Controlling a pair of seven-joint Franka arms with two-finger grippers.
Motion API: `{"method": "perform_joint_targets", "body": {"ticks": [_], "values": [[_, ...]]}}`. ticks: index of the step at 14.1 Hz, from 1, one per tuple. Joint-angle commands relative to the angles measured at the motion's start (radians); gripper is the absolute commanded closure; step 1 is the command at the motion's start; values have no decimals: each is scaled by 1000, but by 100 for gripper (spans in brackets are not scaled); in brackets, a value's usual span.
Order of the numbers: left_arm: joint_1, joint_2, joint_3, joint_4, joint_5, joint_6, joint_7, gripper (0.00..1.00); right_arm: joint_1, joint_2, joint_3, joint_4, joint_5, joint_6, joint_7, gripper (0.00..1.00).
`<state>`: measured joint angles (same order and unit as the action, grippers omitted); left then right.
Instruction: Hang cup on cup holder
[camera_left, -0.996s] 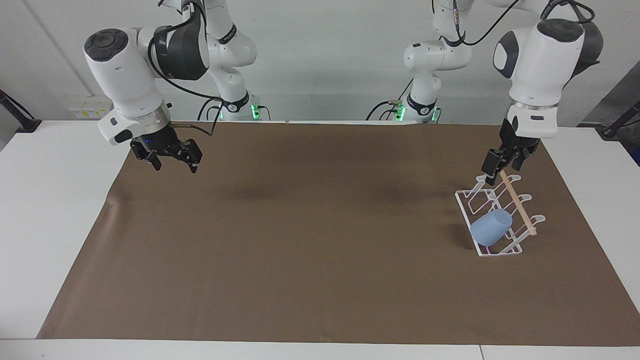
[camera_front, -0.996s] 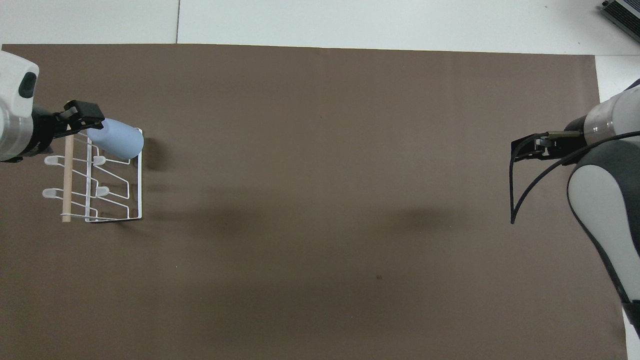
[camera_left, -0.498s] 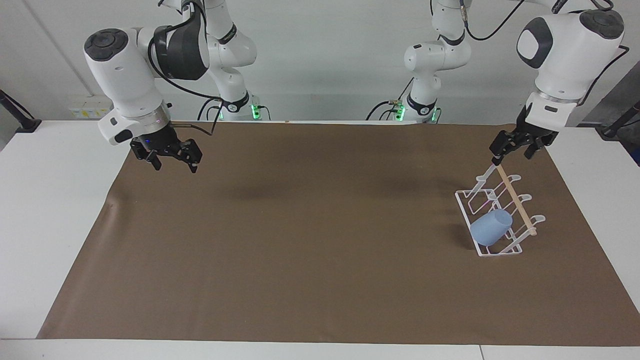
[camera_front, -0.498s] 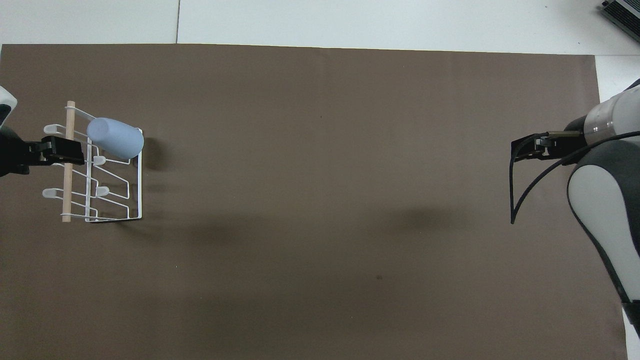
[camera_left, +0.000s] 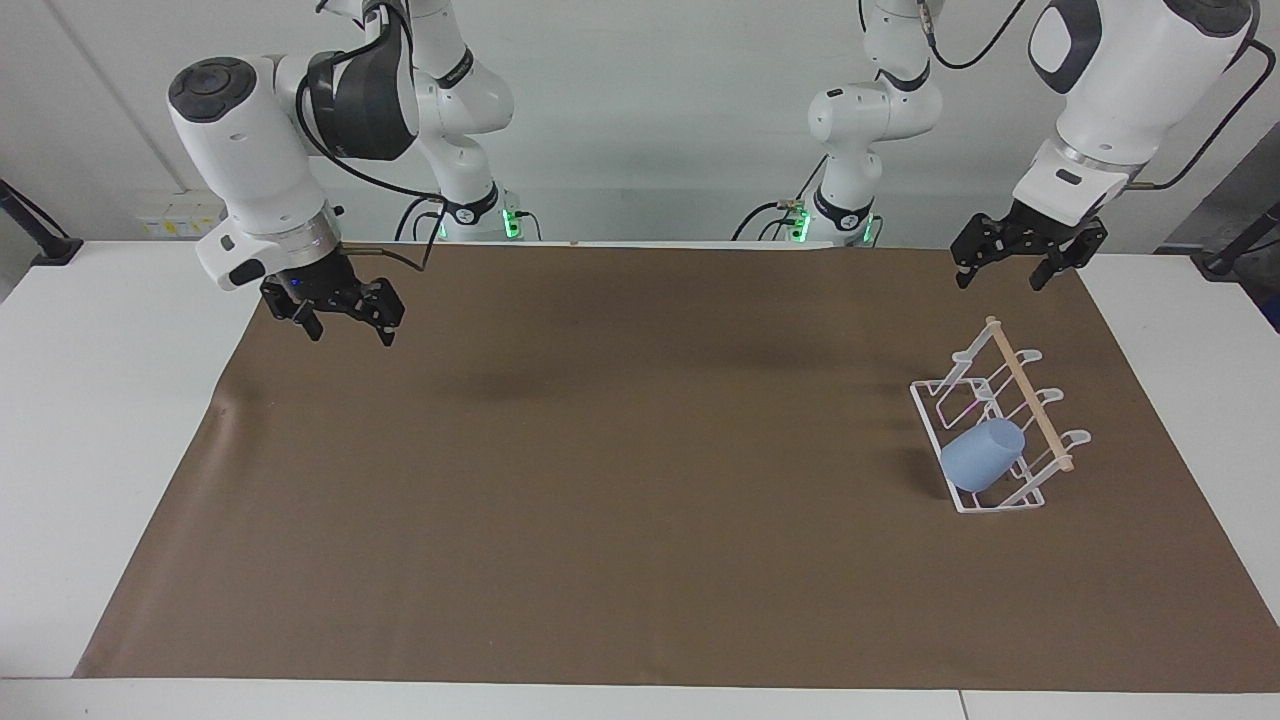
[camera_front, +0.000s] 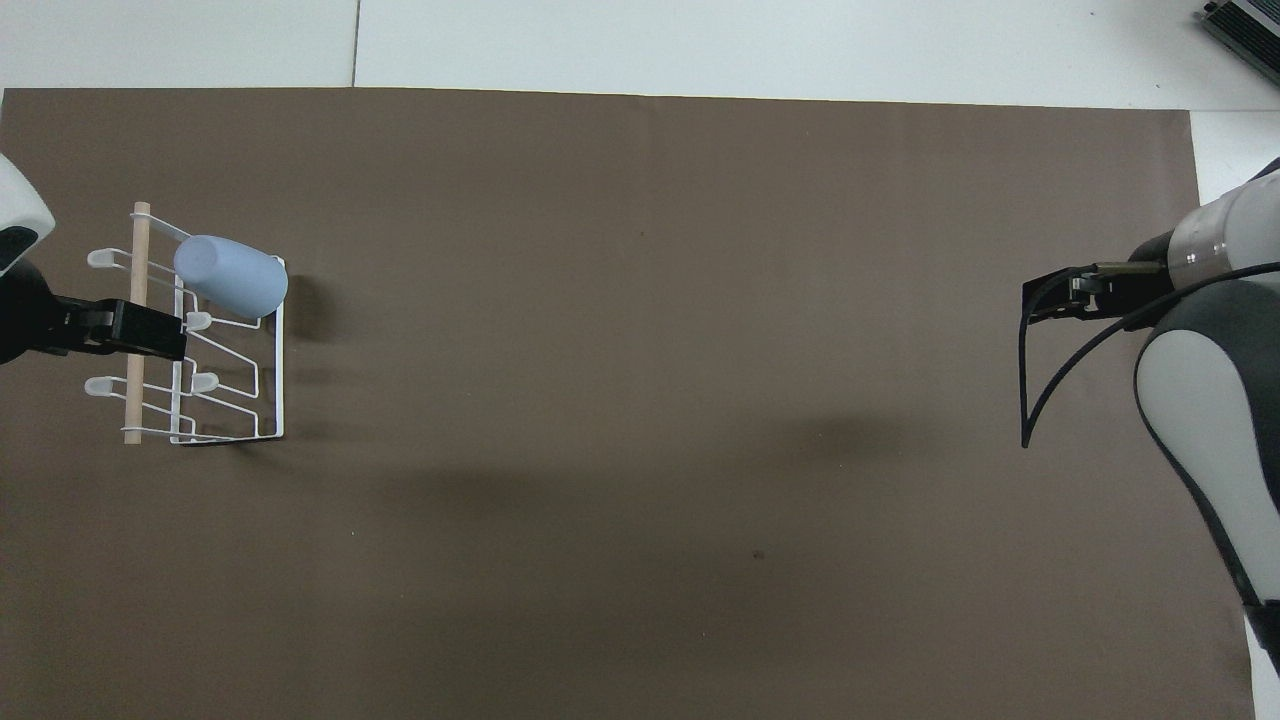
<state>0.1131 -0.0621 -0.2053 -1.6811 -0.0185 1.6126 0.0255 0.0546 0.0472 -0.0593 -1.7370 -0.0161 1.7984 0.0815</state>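
Note:
The pale blue cup (camera_left: 983, 455) rests tilted over a prong of the white wire cup holder (camera_left: 1012, 392), at the rack's end farthest from the robots. In the overhead view the cup (camera_front: 232, 277) sits beside the wooden rod of the cup holder (camera_front: 270, 400). My left gripper (camera_left: 1000, 275) hangs open and empty in the air, high above the rack, about level with its middle. From overhead the left gripper (camera_front: 150, 335) overlaps the rod. My right gripper (camera_left: 350, 332) waits open above the mat at the right arm's end, and the overhead view shows that right gripper (camera_front: 1040, 298) too.
A brown mat (camera_left: 600, 480) covers most of the white table (camera_left: 90, 420). A black cable (camera_front: 1030, 400) loops from the right wrist. A dark device (camera_front: 1245, 25) sits at the table's corner farthest from the robots.
The left gripper has lifted off the rack and drawn back toward the robots, staying open. The cup stays on the rack. The right arm has not moved.

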Motion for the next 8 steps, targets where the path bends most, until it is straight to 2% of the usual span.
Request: {"method": "perform_joint_targets", "body": {"ticks": [1,3,5,8], "values": [[-29,13,10,14,-15,-11,10,0,-4,-23,3,-24,15,3,14,0],[-18,7,7,2,-23,-7,7,0,-4,-23,3,-24,15,3,14,0],[-26,5,14,-14,-83,70,-7,0,-4,-23,3,-24,15,3,14,0],[-21,4,14,-6,-83,38,2,0,-4,-23,3,-24,15,3,14,0]]}}
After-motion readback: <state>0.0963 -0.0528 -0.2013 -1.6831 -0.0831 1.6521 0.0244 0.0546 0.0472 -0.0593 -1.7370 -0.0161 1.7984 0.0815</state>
